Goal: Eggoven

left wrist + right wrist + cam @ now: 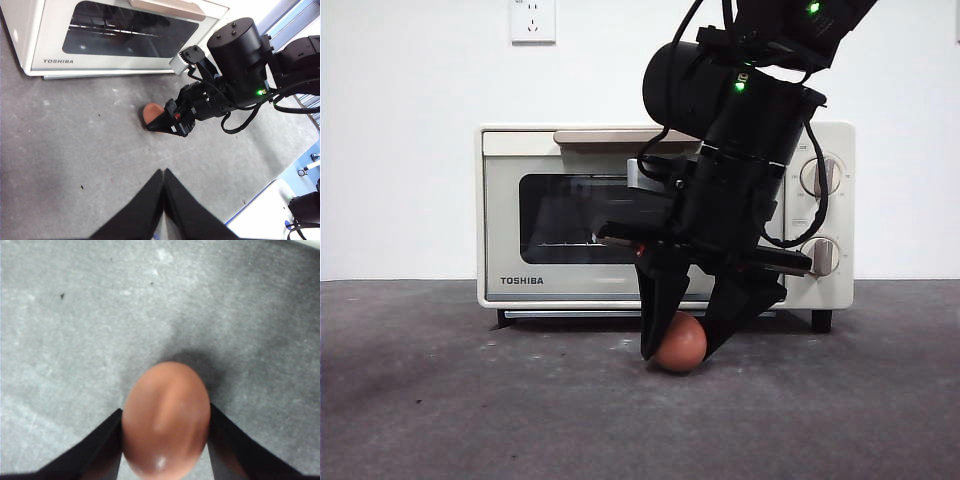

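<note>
A reddish-brown egg (682, 342) lies on the dark table just in front of the cream TOSHIBA toaster oven (510, 200). The oven's door is closed, its beige handle (610, 136) at the top. My right gripper (680, 352) reaches down from above, one jaw touching each side of the egg at table level. In the right wrist view the egg (165, 420) fills the gap between the jaws of that gripper (165, 411). My left gripper (163, 171) is shut and empty, held high and back from the egg (150, 113) and the right gripper (167, 125).
The oven's two knobs (820, 175) are on its right side. A wall socket (532, 20) is above the oven. The grey table surface (470, 400) stretches out in front. The table's edge (260, 197) shows in the left wrist view.
</note>
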